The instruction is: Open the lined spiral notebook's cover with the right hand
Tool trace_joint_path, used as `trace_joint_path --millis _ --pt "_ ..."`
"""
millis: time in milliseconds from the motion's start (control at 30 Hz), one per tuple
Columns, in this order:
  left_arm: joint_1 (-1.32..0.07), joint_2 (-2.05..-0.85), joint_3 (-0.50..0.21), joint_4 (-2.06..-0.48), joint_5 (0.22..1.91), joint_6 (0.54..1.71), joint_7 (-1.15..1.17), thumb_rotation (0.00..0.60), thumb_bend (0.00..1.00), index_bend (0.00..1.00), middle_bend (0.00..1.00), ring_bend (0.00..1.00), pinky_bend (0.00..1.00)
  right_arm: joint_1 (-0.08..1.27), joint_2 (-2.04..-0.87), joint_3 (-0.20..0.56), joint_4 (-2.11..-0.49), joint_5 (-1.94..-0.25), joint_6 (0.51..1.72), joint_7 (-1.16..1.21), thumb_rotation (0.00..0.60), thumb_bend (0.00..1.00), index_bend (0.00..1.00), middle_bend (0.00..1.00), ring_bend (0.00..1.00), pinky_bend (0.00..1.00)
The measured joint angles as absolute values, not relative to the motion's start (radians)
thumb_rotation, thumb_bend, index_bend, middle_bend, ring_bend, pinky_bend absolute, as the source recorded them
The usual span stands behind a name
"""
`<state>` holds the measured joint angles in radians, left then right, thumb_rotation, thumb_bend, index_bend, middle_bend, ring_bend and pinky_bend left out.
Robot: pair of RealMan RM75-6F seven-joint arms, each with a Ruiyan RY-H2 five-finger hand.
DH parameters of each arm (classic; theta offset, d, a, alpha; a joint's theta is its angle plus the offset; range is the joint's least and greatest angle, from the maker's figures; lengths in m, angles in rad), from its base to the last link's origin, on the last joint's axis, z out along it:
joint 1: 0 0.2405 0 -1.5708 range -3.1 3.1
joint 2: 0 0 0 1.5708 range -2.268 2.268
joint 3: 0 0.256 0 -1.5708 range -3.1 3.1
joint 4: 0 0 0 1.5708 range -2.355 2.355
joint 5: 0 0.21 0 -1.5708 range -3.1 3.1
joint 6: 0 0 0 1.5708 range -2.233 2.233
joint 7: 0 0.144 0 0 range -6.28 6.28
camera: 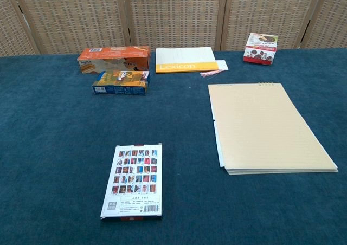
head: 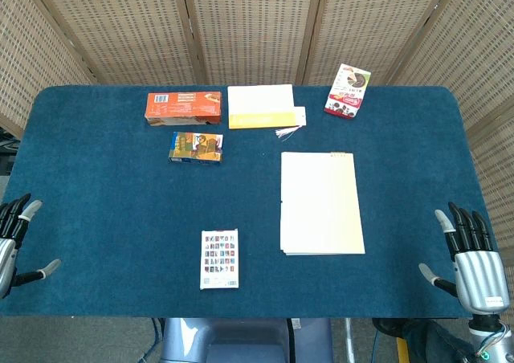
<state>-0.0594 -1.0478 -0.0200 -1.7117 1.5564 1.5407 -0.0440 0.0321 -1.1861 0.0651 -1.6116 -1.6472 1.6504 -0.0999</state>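
The lined spiral notebook [head: 320,203] [camera: 264,127] lies flat and closed on the blue table, right of centre, its pale cover up and its spiral along the far edge. My right hand [head: 473,258] hovers at the table's front right corner, fingers spread and holding nothing, well to the right of the notebook. At the front left edge my left hand [head: 14,242] is likewise spread and empty. Neither hand shows in the chest view.
A white card box [head: 219,258] [camera: 133,180] lies front centre. At the back stand an orange box [head: 183,108], a small blue box [head: 196,147], a white and yellow Lexicon book [head: 261,106] with a tassel, and a snack box [head: 348,91]. Wicker screens stand behind the table [head: 96,194].
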Motion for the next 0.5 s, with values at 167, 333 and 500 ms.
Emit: trace_joint_path --millis 167,333,500 --pt "-0.06 -1.045 -0.02 -1.711 1.554 1.537 -0.05 0.6 0.0 0.0 0.0 0.0 0.0 0.035 -1.189 0.063 -1.61 -1.644 1.64 -0.112 0.6 0.0 0.0 0.0 0.0 0.0" --pt "-0.059 -1.043 -0.022 -1.712 1.552 1.539 -0.057 0.6 0.0 0.0 0.0 0.0 0.0 0.041 -1.198 0.055 -1.607 -1.649 1.618 -0.136 0.6 0.0 0.0 0.0 0.0 0.0" --pt "-0.063 -1.043 -0.028 -1.716 1.542 1.533 -0.054 0.6 0.0 0.0 0.0 0.0 0.0 0.077 -1.216 0.037 -1.586 -1.679 1.549 -0.16 0.6 0.15 0.0 0.0 0.0 0.0"
